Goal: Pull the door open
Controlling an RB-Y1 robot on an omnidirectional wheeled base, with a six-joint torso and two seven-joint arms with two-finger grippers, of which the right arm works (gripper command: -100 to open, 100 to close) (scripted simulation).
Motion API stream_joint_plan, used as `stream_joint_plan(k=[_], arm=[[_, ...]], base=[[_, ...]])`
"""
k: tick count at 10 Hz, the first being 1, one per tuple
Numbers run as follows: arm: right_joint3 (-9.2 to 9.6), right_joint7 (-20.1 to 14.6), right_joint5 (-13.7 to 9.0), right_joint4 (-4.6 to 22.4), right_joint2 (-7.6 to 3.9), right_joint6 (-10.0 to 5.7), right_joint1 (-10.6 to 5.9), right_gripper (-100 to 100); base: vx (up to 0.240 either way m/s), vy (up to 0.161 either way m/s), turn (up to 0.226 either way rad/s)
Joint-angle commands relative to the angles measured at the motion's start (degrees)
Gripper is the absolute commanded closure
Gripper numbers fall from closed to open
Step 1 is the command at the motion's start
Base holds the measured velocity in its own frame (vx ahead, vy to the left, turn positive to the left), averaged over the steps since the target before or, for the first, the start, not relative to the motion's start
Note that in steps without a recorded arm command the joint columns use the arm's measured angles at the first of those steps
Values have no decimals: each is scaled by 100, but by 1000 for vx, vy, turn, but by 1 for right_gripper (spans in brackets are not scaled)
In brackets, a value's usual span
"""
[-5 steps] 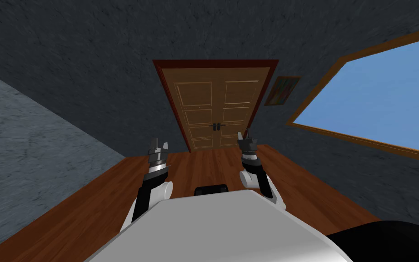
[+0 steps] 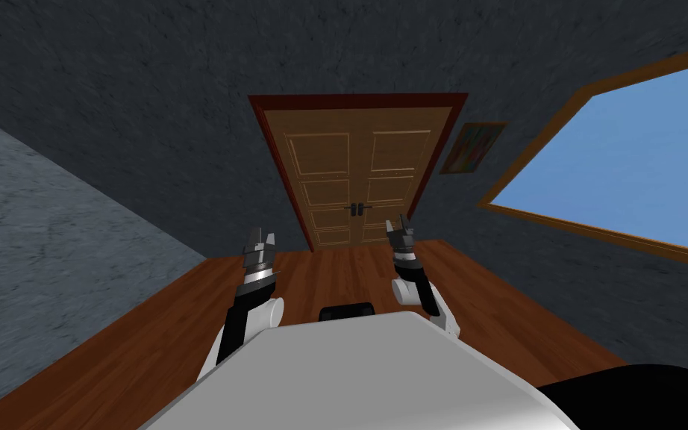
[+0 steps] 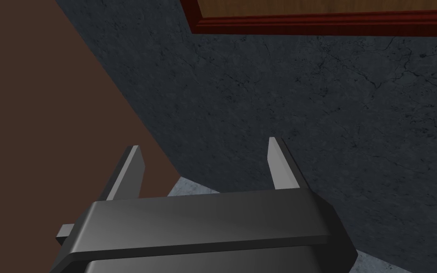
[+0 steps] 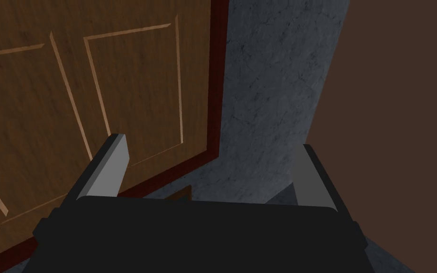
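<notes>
A brown panelled double door [image 2: 357,179] in a dark red frame [image 2: 275,157] stands shut straight ahead, with two small dark handles [image 2: 358,209] at its middle seam. My right gripper [image 2: 399,226] is open, raised in front of the door's lower right corner, some way short of it. Its wrist view looks at the door's panels [image 4: 70,109] and red frame [image 4: 215,95] between open fingers [image 4: 108,166]. My left gripper [image 2: 260,240] is open too, held left of the door; its wrist view faces the dark wall below a strip of frame [image 3: 326,23].
Dark grey walls [image 2: 148,112] surround the door. A small colourful picture [image 2: 472,147] hangs right of it, and a large window [image 2: 633,172] with a wooden frame is further right. Wooden floor [image 2: 148,351] runs up to the door.
My right gripper has shifted slightly left and forward toward the door. The whole head view has moved a little, so the door looks a bit larger. The left arm is unchanged.
</notes>
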Motion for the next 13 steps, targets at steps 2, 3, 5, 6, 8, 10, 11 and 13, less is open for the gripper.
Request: stream_joint_plan(k=[2, 3, 5, 6, 8, 10, 11, 13], arm=[[-82, -15, -31, 274, -75, 82, -144, -100], [-120, -17, -43, 472, -112, 116, -232, -100], [-163, -19, -57, 703, -151, 156, -335, -100], [-206, -21, -71, 934, -189, 195, -438, -100], [-254, -23, -86, 1188, -229, 239, -552, -100], [-302, -25, -101, 1443, -268, 283, -666, -100], [-328, -26, -109, 1579, -287, 306, -727, -100], [-379, -28, -125, 1850, -326, 353, -848, -100]], base=[[108, -27, 37], [112, -9, 37], [112, -22, 40], [108, -34, 52], [126, -44, 44], [110, -26, 36], [83, -32, 36], [83, -32, 35]])
